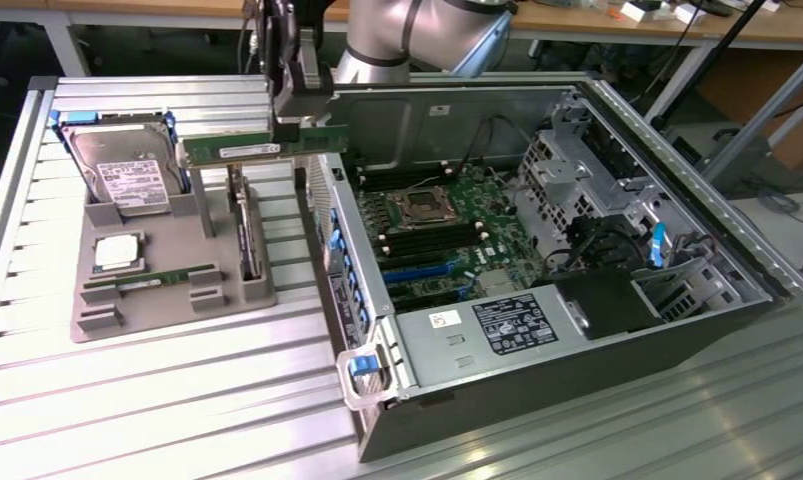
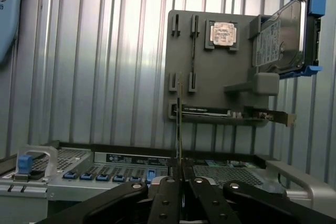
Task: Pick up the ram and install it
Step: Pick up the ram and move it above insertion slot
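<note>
Hand closed on the ram, gripping the long green stick by its upper edge, a little toward the exterior view's right of its middle. The ram hangs level and on edge in the upper left of the exterior view, lifted clear of the grey holder tray below. In the wrist view the hand has its dark fingers pressed together on the ram, seen edge-on as a thin line.

The silver arm descends from the upper edge of the exterior view, hand pointing straight down.

The holder tray carries a hard drive in a blue-edged frame, a square processor chip, a second green stick lying in a slot, and an expansion card standing on edge. Just beside the tray, on the exterior view's right, an open computer case lies on its side, exposing the motherboard. Both rest on a ribbed metal tabletop.
</note>
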Controlling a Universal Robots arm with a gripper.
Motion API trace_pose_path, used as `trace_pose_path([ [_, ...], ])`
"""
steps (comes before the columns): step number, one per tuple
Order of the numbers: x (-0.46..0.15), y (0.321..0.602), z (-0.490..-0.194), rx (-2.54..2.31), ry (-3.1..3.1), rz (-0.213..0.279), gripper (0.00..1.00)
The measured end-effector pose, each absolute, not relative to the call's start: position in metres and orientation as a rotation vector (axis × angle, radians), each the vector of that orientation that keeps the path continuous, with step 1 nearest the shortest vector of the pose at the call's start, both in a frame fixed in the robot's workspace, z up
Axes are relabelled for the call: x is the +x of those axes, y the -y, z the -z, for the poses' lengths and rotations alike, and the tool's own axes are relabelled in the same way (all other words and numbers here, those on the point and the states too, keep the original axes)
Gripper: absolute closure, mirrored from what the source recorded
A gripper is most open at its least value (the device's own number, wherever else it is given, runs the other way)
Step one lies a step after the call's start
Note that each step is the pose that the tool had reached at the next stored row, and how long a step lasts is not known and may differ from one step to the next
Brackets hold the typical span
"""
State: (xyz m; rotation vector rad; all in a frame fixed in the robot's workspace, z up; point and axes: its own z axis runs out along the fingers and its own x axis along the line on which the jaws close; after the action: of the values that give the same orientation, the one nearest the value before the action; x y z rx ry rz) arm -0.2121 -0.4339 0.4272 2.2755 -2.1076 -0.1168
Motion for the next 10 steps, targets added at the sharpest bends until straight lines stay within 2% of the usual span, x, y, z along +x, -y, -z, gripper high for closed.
trace_pose_path([
  [10,-0.196,0.434,-0.427,2.275,2.107,0.118,0.87],
])
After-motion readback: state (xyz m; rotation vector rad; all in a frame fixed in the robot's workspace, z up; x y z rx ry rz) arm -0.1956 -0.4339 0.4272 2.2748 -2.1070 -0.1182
